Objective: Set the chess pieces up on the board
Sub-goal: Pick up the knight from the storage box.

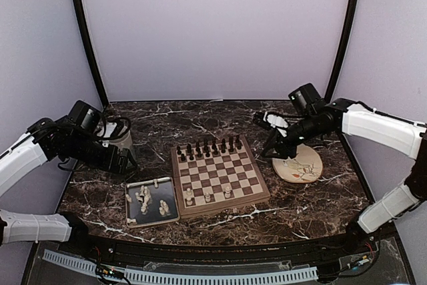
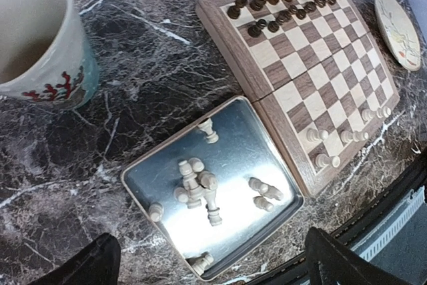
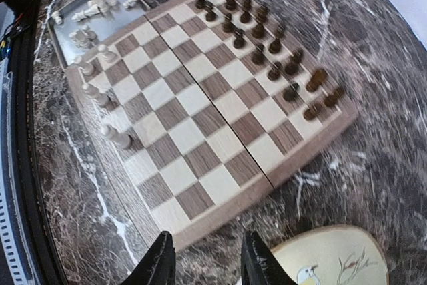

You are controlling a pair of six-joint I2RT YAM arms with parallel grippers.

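The wooden chessboard (image 1: 223,171) lies mid-table. Dark brown pieces (image 1: 207,148) fill its two far rows. Four cream-white pieces (image 1: 207,196) show on its near rows from above. More white pieces (image 2: 197,185) lie tumbled in the grey metal tray (image 2: 247,145). My left gripper (image 1: 128,162) hovers left of the tray. Its wrist view shows the gripper (image 2: 213,265) wide open and empty above the tray's near edge. My right gripper (image 1: 270,153) is open and empty beside the board's right edge. In its wrist view the gripper (image 3: 208,265) is by the board (image 3: 200,111).
A cream mug (image 1: 120,139) with a red coral print stands at the back left and also shows in the left wrist view (image 2: 40,38). A round floral plate (image 1: 298,163) lies right of the board, under my right arm. The tray (image 1: 150,217) touches the board's left side.
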